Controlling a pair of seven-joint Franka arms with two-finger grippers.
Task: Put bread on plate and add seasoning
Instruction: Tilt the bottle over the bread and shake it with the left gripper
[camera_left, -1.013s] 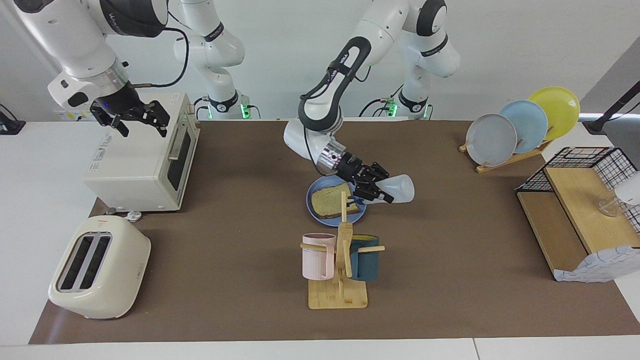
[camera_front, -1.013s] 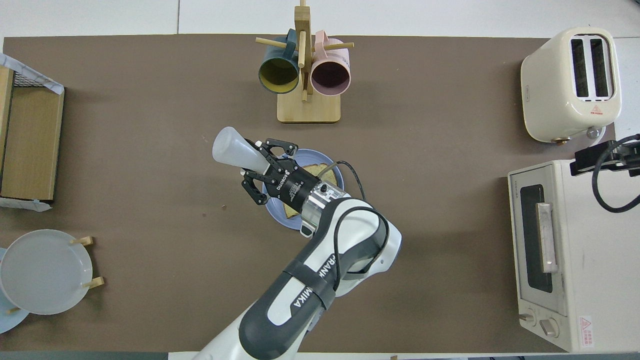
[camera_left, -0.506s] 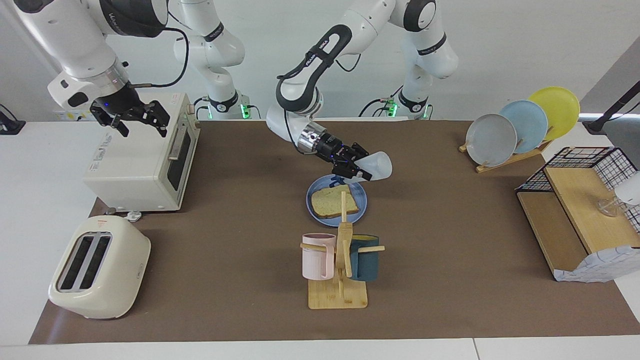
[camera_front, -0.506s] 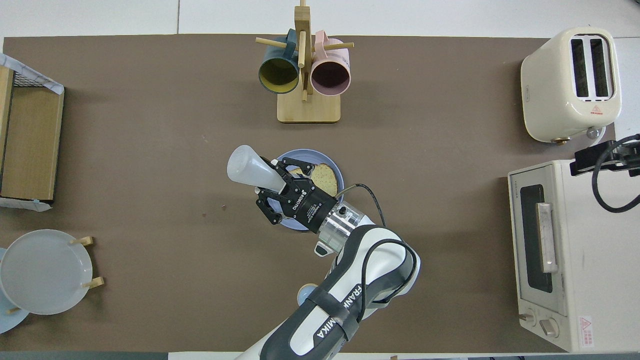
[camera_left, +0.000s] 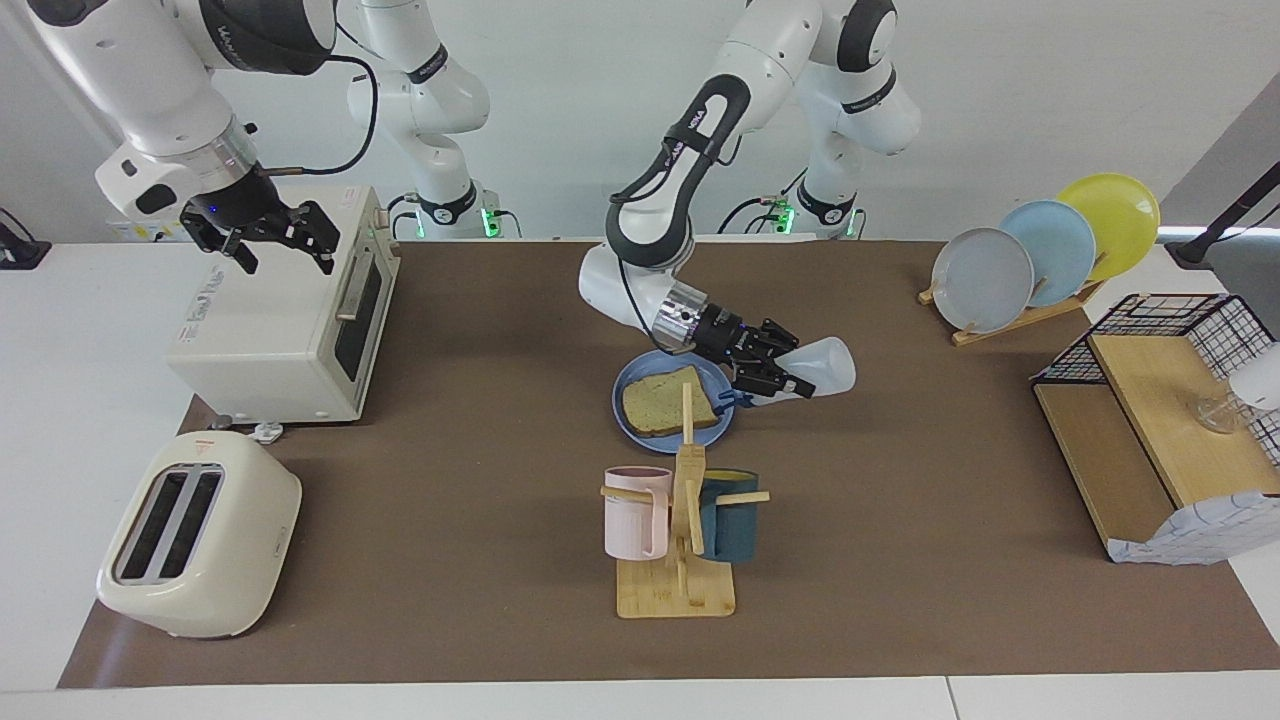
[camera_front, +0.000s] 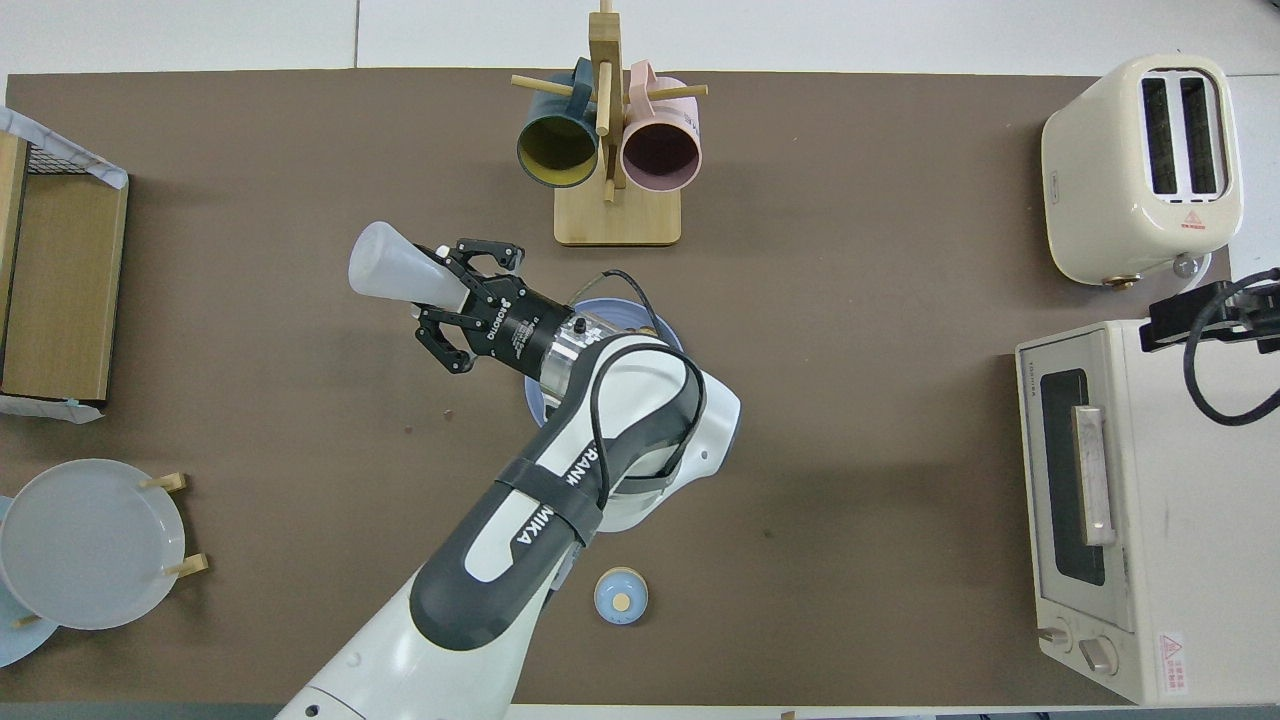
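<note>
The bread lies flat on the blue plate in the middle of the table. My left gripper is shut on the seasoning bottle. The bottle is tipped almost level, its dark cap over the plate's edge and its body over the mat toward the left arm's end. From overhead, the left gripper and bottle show, while the arm hides the bread and most of the plate. My right gripper waits open over the toaster oven.
A mug rack with a pink mug and a teal mug stands just farther from the robots than the plate. A toaster, upright plates, a wire shelf and a small bell are around.
The left gripper rose and swung toward the right arm's end with the bottle, then came back down beside the plate, toward the left arm's end. The right arm has not moved.
</note>
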